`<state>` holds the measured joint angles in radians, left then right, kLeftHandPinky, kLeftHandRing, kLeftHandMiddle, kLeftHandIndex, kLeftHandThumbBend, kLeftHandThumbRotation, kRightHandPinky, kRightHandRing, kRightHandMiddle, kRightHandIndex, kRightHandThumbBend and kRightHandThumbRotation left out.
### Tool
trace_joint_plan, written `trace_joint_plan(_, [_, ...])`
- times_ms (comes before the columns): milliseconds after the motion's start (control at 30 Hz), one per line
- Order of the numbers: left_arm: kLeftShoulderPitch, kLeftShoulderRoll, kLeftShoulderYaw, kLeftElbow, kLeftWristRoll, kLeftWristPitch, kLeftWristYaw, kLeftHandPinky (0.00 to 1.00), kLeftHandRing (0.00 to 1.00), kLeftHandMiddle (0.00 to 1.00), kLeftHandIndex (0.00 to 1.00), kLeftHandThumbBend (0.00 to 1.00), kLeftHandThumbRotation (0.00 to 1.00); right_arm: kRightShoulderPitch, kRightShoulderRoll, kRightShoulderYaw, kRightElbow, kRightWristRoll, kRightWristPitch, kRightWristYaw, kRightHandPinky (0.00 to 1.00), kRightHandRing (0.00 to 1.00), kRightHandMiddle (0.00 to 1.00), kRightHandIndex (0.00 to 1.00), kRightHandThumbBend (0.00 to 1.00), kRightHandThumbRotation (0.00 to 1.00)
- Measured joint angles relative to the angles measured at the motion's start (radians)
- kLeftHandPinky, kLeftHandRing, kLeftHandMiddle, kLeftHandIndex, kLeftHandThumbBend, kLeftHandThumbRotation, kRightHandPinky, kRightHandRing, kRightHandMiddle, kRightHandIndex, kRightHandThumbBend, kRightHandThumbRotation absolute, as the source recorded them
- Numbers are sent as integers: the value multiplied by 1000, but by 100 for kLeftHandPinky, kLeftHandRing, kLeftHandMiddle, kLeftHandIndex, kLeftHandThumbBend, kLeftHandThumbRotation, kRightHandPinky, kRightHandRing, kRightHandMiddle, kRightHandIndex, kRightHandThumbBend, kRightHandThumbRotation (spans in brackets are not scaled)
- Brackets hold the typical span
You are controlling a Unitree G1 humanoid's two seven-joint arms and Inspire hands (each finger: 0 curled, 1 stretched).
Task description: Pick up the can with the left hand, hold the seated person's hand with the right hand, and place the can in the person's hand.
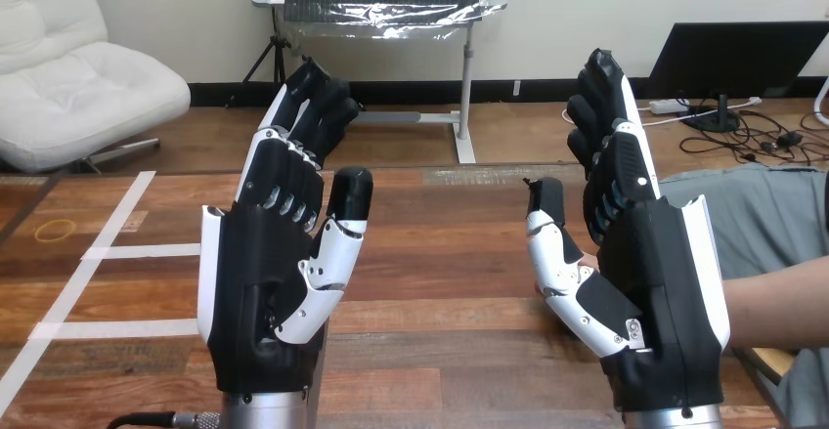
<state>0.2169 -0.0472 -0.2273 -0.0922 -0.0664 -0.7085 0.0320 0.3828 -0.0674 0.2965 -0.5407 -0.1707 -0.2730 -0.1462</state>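
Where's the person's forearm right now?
In the head view, the person's forearm comes in from the right edge, low over the wooden table, its near end hidden behind the raised, open right hand. I cannot tell whether they touch.

Between the black-and-white left hand (259, 292) and the black-and-white right hand (655, 292), both raised with fingers straight, a broad lane of brown wooden table (440, 253) lies free. At the right edge the person's forearm (782, 302) reaches in just behind the right hand (touching or apart, I cannot tell), barring that side. Flat white tape strips (147, 250) at the left block nothing.
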Motion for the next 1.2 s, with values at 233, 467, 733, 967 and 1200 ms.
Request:
trace_joint_plan(233, [0,0,0,0,0,0,0,88,85,85,87,39,40,0,0,-2,0,0,0,0,100,100,100,100,0,0])
trace_joint_plan(467, [0,0,0,0,0,0,0,88,85,86,87,39,38,0,0,-3,0,-1,0,0,100,100,100,100,0,0])
trace_joint_plan(733, [0,0,0,-1,0,7,1,88,85,86,87,41,35,1,-1,-3,0,-1,0,0,100,100,100,100,0,0])
trace_joint_plan(967, [1,1,1,-7,-10,19,-3,88,86,87,88,41,32,1,-1,-3,0,0,0,0,100,100,100,100,0,0])
trace_joint_plan(1200, [4,2,4,-35,-34,20,-19,85,86,88,90,42,29,2,-3,-3,0,0,0,0,100,100,100,100,0,0])
